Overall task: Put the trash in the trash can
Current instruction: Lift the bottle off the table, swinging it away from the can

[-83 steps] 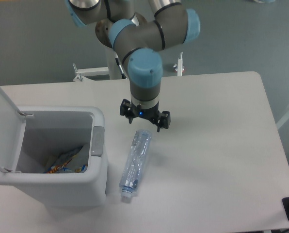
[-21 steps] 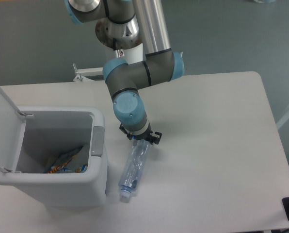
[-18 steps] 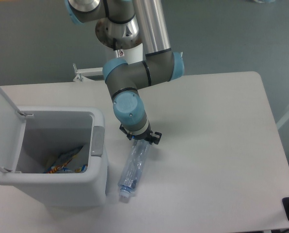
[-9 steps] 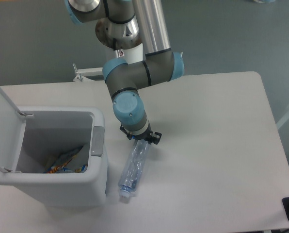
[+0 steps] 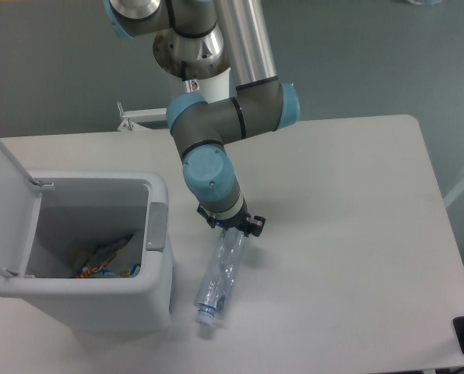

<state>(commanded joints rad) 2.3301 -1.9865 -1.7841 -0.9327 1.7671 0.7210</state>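
The job in hand is picking up the bottle, which is the last piece of trash left outside. I think the next move is to lift it up, carry it over to the open bin, and let it drop in.

The black two-finger claw (image 5: 233, 226) is low down at the table. Its fingers sit close together on the top end of the clear crushed plastic water bottle (image 5: 221, 271), so it seems to be pinching that end. The grip itself is partly hidden under the arm's blue and grey wrist, so I am not fully sure.

The bottle stretches away from the claw toward the front of the white table (image 5: 349, 234), with its cap end farthest from the claw.

To the claw's side stands the big pale grey-white plastic trash can (image 5: 158, 257), near the bottle. Its flat lid is swung open. Down inside lies the blue and orange crinkly snack packet (image 5: 103, 261).
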